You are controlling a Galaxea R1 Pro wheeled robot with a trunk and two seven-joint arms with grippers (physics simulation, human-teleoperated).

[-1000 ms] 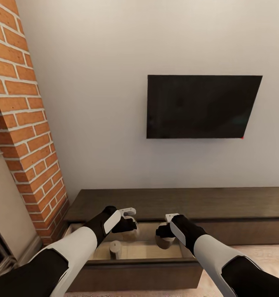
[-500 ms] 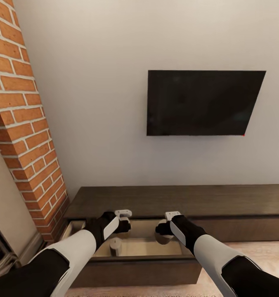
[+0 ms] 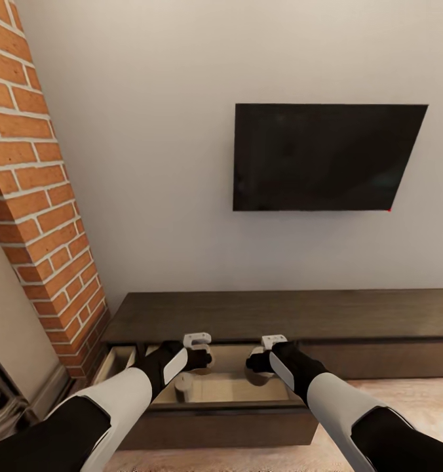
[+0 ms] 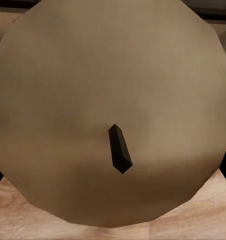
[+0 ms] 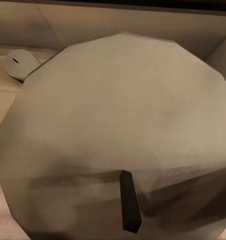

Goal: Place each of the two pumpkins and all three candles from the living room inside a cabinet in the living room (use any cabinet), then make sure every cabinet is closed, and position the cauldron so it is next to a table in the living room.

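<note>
Both arms reaching over the open drawer (image 3: 215, 393) of the cabinet (image 3: 280, 318). Left claw (image 3: 205, 359) closed on a candle (image 4: 113, 110); right claw (image 3: 257, 368) closed on another candle (image 5: 118, 135). Third candle (image 3: 184, 387) upright on the drawer floor, beneath the left claw.

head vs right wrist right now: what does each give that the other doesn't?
Head view alone: the TV, brick column, cabinet top, both arms, with the left gripper and right gripper over the open drawer.

Right wrist view alone: a close look at the top and dark wick of the candle at the gripper.

Both: the candle standing in the drawer and the drawer's beige inside.
</note>
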